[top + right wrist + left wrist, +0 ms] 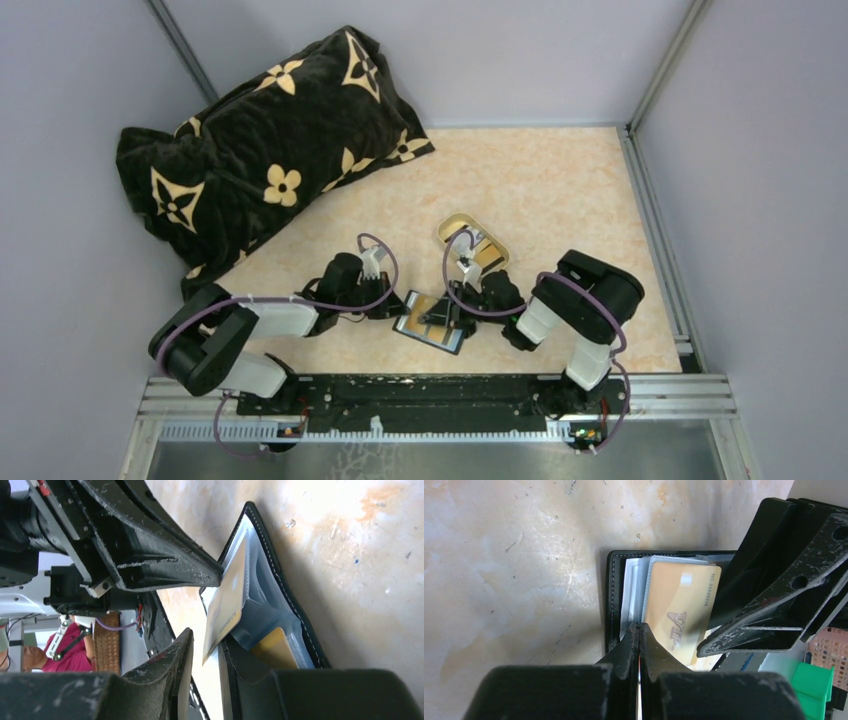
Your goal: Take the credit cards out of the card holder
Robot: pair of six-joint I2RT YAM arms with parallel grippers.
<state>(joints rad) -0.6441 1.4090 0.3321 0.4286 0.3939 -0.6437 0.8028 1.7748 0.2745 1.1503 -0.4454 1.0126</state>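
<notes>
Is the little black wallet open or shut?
Open: the card holder lies spread on the table, its inner pockets and an orange-yellow card showing.

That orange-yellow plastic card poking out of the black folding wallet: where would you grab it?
Probably pinch the orange-yellow card by its free edge, lifted out of the black wallet, coming from that open side. The card stands tilted off the wallet's inner panel, so both flat faces are bare for a finger each.
</notes>
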